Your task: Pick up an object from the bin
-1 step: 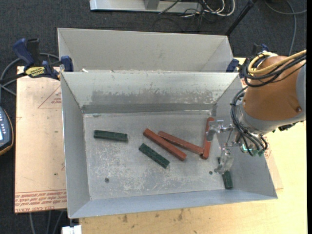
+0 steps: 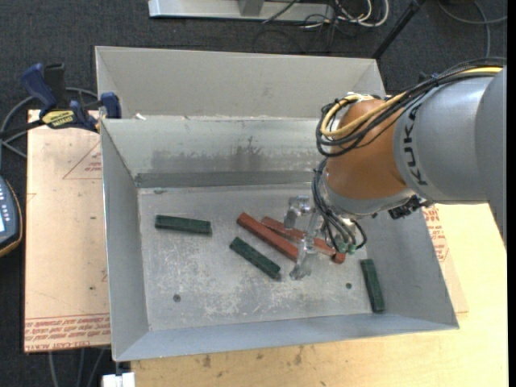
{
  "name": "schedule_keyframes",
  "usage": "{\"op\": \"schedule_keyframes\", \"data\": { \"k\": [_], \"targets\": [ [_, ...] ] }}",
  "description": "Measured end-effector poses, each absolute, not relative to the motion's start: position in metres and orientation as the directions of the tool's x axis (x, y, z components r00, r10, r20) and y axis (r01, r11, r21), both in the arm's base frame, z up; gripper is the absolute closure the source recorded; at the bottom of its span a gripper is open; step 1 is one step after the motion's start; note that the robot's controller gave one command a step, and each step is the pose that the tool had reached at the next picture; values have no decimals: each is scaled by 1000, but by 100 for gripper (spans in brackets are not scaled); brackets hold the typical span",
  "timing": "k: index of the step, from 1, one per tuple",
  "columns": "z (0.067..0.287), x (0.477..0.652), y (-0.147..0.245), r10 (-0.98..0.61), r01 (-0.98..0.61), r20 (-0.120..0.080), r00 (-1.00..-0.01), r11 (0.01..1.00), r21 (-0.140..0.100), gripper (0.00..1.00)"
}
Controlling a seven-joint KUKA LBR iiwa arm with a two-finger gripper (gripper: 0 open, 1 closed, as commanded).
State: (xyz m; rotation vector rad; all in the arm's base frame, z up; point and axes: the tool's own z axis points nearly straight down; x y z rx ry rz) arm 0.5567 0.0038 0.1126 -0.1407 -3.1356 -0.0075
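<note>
We are looking down into the grey bin [image 2: 121, 216]. Its walls are sloping up on every side. Most of the floor is lying bare, so there is lots of open room at 6 o'clock, at 7 o'clock and along the 12 o'clock wall.

Our hand [image 2: 302, 240] is hanging low, a little toward 3 o'clock from the middle, and it is not touching any wall. Its fingers [image 2: 304, 266] are standing apart, so the hand is open and is not squeezing anything. One finger is sitting on the 12 o'clock side of two red sticks and the other on their 6 o'clock side.

The long red stick [image 2: 256, 227] is flat and thin, and it is pointing from 10 o'clock to 4 o'clock. The other red stick [image 2: 282, 233] is lying just beside it, and the two are touching.

Three dark green sticks are also lying in the bin. One green stick [image 2: 183, 226] is resting at 9 o'clock, well apart. A second green stick [image 2: 255, 258] is lying near the middle, just beside the red ones. A third green stick [image 2: 372, 285] is lying at 4 o'clock, near the wall.
</note>
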Motion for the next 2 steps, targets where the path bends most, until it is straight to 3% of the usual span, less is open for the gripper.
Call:
{"op": "schedule_keyframes", "data": {
  "k": [1,2],
  "targets": [
    [71,581,2,349,349,4,-937,937,0,0],
    [71,581,2,349,349,-2,-937,937,1,100]
  ]
}}
